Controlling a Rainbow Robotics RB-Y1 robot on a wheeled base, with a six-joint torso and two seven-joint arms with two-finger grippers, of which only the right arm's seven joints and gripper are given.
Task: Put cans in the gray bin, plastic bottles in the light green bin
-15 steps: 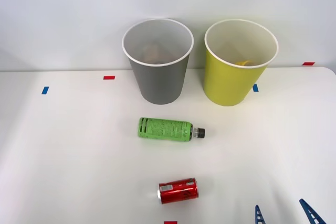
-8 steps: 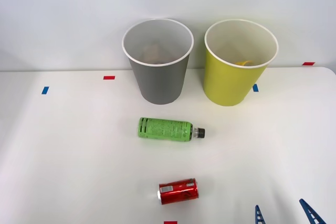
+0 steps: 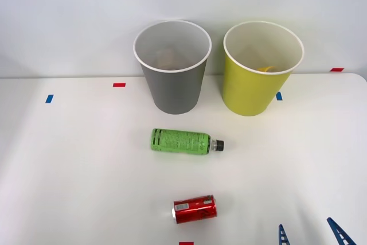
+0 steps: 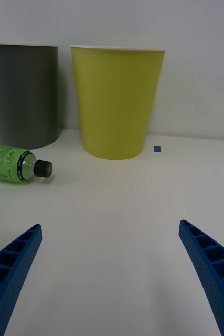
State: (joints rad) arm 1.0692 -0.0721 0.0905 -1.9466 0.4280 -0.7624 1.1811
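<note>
A red can (image 3: 195,209) lies on its side near the table's front edge. Farther back, a green plastic bottle (image 3: 181,141) (image 4: 9,164) lies on its side, black cap toward the right. The gray bin (image 3: 172,67) (image 4: 21,94) and the light green bin (image 3: 261,68) (image 4: 117,100) stand upright side by side at the back. My right gripper (image 3: 309,232) (image 4: 112,278) is open at the front right, to the right of the can, with nothing between its blue fingers (image 4: 12,268).
Small red and blue tape marks dot the white table (image 3: 74,164): blue, red, blue, red along the back, and red at the front. Something pale lies inside the gray bin and something yellow inside the light green bin. A wall rises behind the bins.
</note>
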